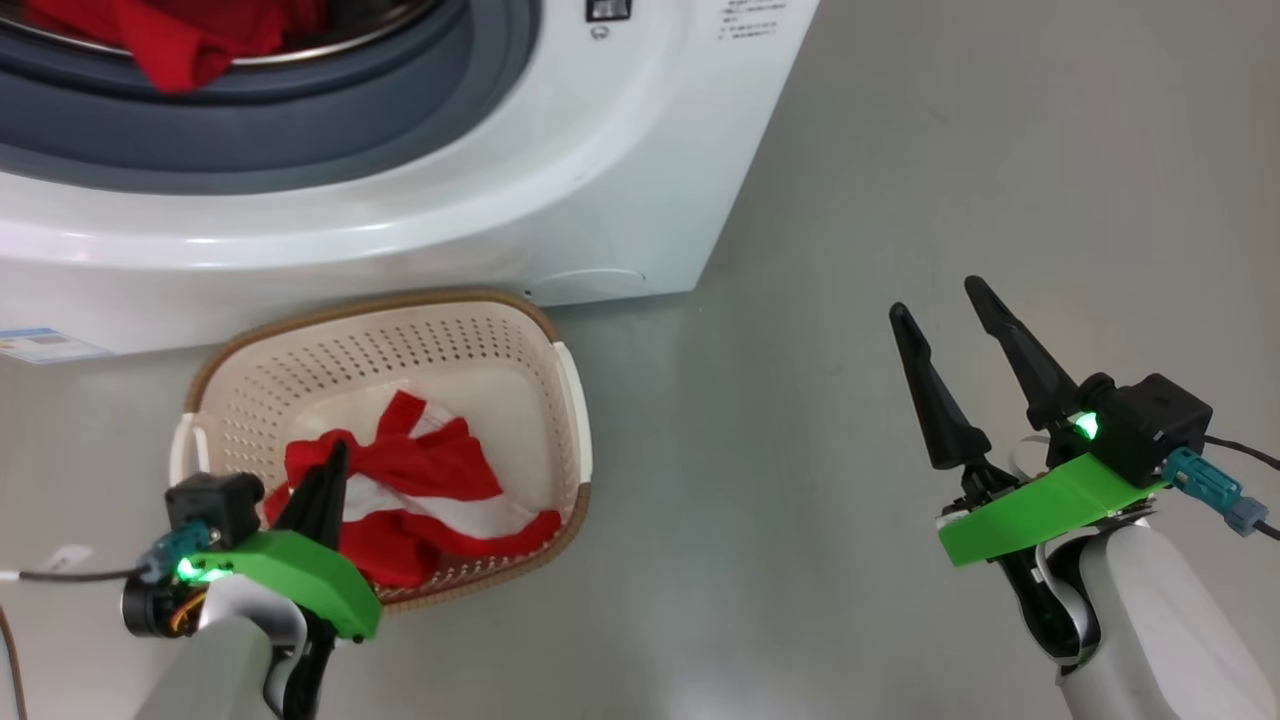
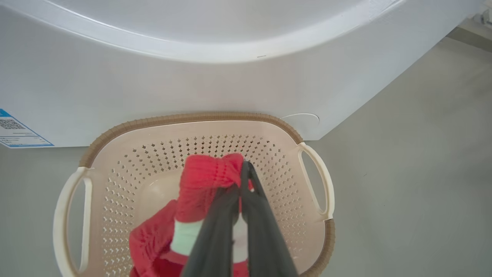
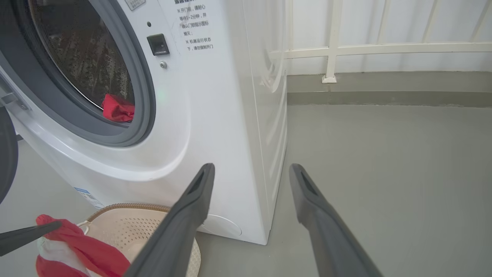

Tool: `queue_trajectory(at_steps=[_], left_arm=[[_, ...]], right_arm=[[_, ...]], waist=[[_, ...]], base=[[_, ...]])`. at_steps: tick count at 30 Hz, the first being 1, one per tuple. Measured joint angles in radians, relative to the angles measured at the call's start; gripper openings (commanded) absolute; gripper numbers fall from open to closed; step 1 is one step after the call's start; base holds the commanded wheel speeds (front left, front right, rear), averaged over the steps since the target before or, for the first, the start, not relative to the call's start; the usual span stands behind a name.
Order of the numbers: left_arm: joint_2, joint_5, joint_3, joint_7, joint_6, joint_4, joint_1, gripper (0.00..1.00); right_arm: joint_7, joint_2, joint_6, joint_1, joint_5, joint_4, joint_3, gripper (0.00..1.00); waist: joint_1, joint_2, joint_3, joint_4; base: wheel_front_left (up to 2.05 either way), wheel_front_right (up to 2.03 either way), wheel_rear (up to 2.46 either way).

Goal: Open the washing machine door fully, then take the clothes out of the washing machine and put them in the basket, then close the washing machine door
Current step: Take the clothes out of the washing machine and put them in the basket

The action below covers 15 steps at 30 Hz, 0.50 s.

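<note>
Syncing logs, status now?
Left gripper shut on striped garment over basket. Right gripper open, empty. More red clothes in washing machine. Nothing blocking.

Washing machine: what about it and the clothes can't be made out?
Remaining load: head view's top edge cuts the washing machine opening, leaving one red garment at the lip.
Door: a sliver at right wrist view's left edge.
Basket floor: left wrist view, under the striped garment and left gripper fingers.

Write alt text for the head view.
The left gripper, shut on a red-and-white striped fabric garment, hangs over a cream perforated plastic basket before a white front-loading washing machine. More red fabric lies in its opening; the right gripper is open over grey floor.
</note>
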Motion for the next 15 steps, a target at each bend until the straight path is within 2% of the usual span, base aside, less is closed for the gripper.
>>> queue_trajectory(at_steps=[15], left_arm=[[0.002, -0.069, -0.142, 0.000, 0.000, 0.263, -0.171, 0.00]], right_arm=[[0.000, 0.022, 0.000, -0.044, -0.007, -0.016, 0.010, 1.00]], waist=[[0.0000, 0.0000, 0.104, -0.045]], base=[[0.00, 0.00, 0.00]])
